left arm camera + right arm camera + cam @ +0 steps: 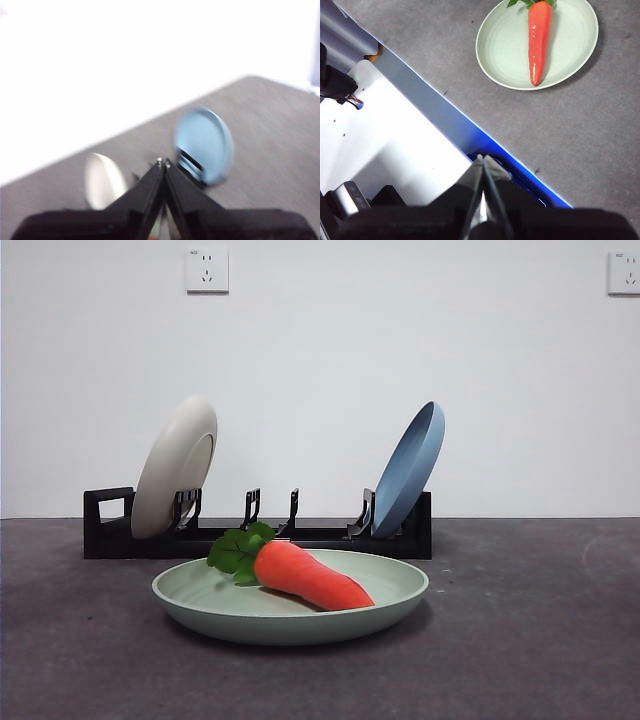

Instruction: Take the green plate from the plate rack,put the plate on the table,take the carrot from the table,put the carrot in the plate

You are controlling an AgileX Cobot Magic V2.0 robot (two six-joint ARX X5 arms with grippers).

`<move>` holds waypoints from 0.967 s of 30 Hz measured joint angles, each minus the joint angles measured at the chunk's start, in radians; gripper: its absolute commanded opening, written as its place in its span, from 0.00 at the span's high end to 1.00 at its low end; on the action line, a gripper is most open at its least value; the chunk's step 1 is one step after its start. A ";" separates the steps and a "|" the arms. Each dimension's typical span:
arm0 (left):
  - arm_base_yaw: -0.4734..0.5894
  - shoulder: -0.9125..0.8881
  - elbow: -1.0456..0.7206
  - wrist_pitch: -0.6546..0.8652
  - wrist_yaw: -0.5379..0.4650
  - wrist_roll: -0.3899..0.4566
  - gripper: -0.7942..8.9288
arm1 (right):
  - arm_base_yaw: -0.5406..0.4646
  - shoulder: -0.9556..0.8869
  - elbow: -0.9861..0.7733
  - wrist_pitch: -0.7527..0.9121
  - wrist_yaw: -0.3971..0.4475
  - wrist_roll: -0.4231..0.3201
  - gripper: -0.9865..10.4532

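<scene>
Left wrist view blurred — carrot [539,40] leaves cut off at edge of right wrist view.

Cream plate [175,466] and blue plate [409,469] leaning upright, two wall sockets [207,270] above

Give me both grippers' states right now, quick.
Left gripper: shut, holding nothing, up high, well in front of the plate rack.
Right gripper: shut, empty, away from the green plate and carrot.

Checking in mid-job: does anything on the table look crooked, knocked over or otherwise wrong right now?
Nothing stands out. The orange-red toy carrot lies inside the pale sage green plate, which sits flat on the dark grey table. The cream-white plate and blue plate lean in the black plate rack.
</scene>
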 measured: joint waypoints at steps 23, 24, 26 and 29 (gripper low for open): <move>0.472 -0.620 -1.035 0.606 0.078 -0.020 0.92 | 0.000 0.000 0.000 0.000 0.000 0.000 0.91; 0.476 -0.640 -1.066 0.607 0.078 -0.027 0.92 | 0.000 0.000 0.000 0.000 0.000 0.000 0.91; 0.483 -0.673 -1.117 0.610 0.078 -0.037 0.92 | 0.000 0.000 0.000 0.000 0.000 0.000 0.91; 0.495 -0.724 -1.185 0.611 0.078 -0.042 0.92 | 0.000 0.000 0.000 0.000 0.000 0.000 0.91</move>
